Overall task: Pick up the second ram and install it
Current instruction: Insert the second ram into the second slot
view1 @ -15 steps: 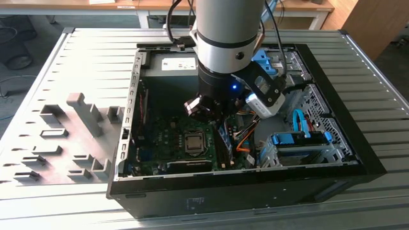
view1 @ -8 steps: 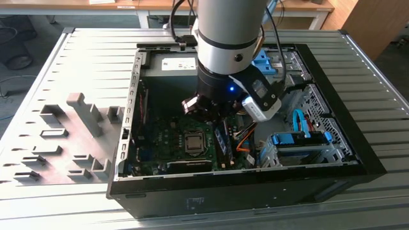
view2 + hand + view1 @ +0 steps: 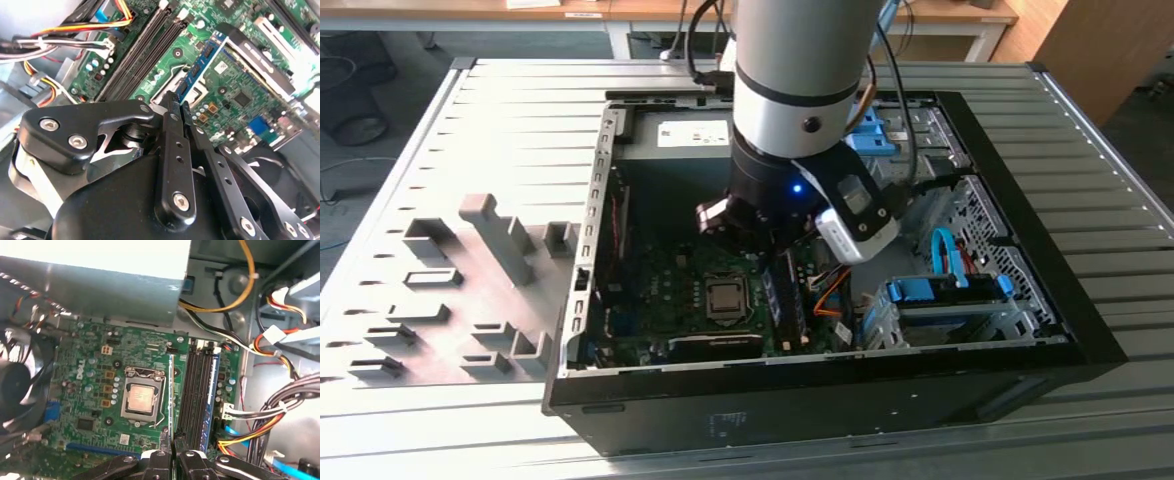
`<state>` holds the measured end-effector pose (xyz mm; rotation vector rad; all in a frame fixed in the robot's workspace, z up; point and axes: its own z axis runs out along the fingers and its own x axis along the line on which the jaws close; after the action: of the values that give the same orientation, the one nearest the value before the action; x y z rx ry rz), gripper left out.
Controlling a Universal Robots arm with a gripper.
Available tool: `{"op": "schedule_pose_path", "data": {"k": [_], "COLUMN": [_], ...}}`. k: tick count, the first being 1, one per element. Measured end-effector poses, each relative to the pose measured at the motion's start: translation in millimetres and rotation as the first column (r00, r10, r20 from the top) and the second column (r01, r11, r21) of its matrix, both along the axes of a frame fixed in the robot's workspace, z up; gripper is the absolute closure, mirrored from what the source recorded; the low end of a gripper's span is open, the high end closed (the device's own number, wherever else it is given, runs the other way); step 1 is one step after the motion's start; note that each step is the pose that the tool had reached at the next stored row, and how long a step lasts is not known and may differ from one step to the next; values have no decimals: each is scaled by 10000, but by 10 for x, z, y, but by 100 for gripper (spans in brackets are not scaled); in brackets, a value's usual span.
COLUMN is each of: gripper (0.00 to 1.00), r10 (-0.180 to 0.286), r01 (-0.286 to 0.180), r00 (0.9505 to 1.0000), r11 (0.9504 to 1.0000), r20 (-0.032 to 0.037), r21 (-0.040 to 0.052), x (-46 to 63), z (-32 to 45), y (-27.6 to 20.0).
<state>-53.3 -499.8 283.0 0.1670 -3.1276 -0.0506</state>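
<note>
End effector [image 3: 178, 102] was clamped on the second ram [image 3: 200, 65], holding it on edge above the motherboard [image 3: 90, 370], between the processor socket [image 3: 141, 400] and the memory slots [image 3: 195, 390]; seating it cleanly would likely need its length squared to an empty slot; any tilt risked jamming.

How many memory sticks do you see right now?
2. One memory stick is clamped in the gripper, right beside the processor. The other stick, blue-edged, stands at the far side of the slots from the processor. More could be hidden.
</note>
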Motion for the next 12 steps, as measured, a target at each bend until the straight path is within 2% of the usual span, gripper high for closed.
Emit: {"op": "schedule_pose_path", "data": {"k": [4,8,10,12], "gripper": [86,86,86,86], "r10": [-685,-1238,-1407,-1421], "r01": [685,1238,1407,1421], "r00": [9977,9923,9901,9899], "r11": [9977,9923,9901,9899], "r20": [0,-1,-1,-1], "r21": [0,4,3,4], "x": [0,0,0,0], "z": [-10,-21,-23,-24], "y": [0,0,0,0]}}
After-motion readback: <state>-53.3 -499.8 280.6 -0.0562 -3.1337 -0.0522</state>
